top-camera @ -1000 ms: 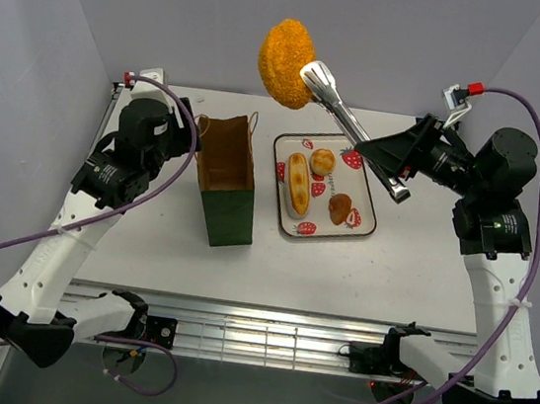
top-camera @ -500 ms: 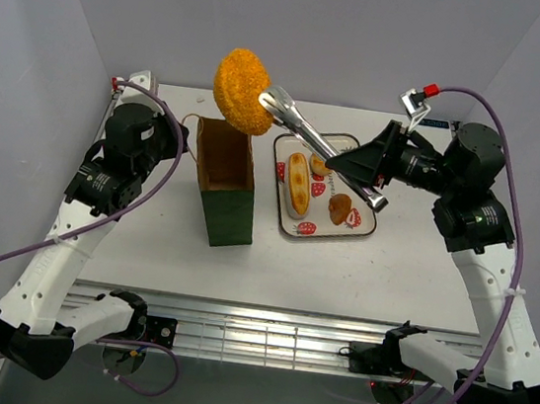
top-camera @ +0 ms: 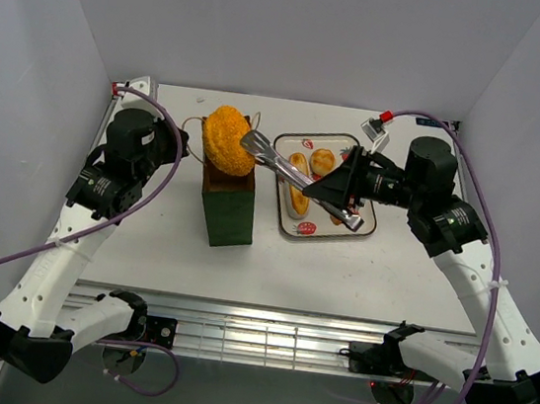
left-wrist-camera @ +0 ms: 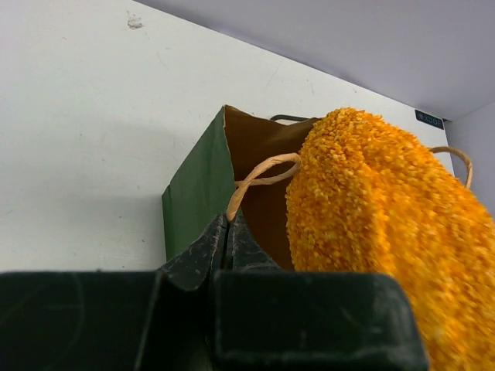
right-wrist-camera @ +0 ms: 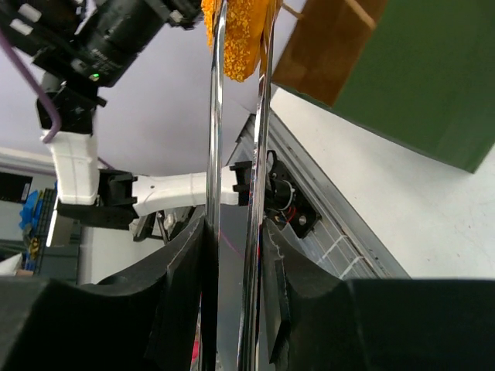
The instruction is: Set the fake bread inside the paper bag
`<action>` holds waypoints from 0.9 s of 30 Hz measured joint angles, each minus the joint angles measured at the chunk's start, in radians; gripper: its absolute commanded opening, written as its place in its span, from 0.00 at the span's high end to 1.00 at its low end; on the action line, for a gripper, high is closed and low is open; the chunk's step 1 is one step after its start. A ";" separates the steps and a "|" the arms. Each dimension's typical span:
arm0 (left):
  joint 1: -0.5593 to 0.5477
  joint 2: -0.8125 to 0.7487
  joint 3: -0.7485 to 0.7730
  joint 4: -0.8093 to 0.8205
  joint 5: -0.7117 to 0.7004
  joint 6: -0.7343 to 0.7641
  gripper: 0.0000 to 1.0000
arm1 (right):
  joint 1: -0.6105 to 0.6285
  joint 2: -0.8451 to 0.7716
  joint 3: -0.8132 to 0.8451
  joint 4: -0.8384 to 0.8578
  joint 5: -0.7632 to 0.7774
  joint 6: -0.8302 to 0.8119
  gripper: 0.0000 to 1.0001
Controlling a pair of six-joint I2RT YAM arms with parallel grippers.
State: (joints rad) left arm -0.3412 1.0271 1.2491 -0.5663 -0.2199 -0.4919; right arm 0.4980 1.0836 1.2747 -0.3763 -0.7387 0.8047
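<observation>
Oval orange bun (top-camera: 226, 140) crowds mouth of dark-green paper bag (top-camera: 228, 218)
Our right pincer (top-camera: 340, 187) clasps steel tongs (top-camera: 280, 166); wrist view reveals left pincer (left-wrist-camera: 227, 236) clamping the bag's handle.

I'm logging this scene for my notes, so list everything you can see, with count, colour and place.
table: one, white, under everything
tray: one, white with strawberries, mid-table
paper bag: one, dark green, upright left of tray
long roll: one, golden, on tray
round buns: two, golden and brown, on tray
tongs: one, silver, over tray
large orange bun: one, orange, in tongs at bag's mouth
left gripper: one, black, shut on bag's handle
right gripper: one, black, shut on tongs
</observation>
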 measured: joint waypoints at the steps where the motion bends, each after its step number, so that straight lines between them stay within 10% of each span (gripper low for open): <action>1: 0.000 -0.002 -0.005 0.000 0.001 -0.002 1.00 | 0.003 0.000 -0.007 -0.012 0.014 -0.001 0.92; 27: 0.000 -0.026 -0.026 0.003 0.043 -0.007 1.00 | 0.061 0.004 -0.030 -0.082 0.160 -0.008 0.73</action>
State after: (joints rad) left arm -0.3412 1.0016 1.2228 -0.5636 -0.1768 -0.4988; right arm 0.5587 1.0874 1.2449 -0.4587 -0.5785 0.7963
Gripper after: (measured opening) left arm 0.089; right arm 0.372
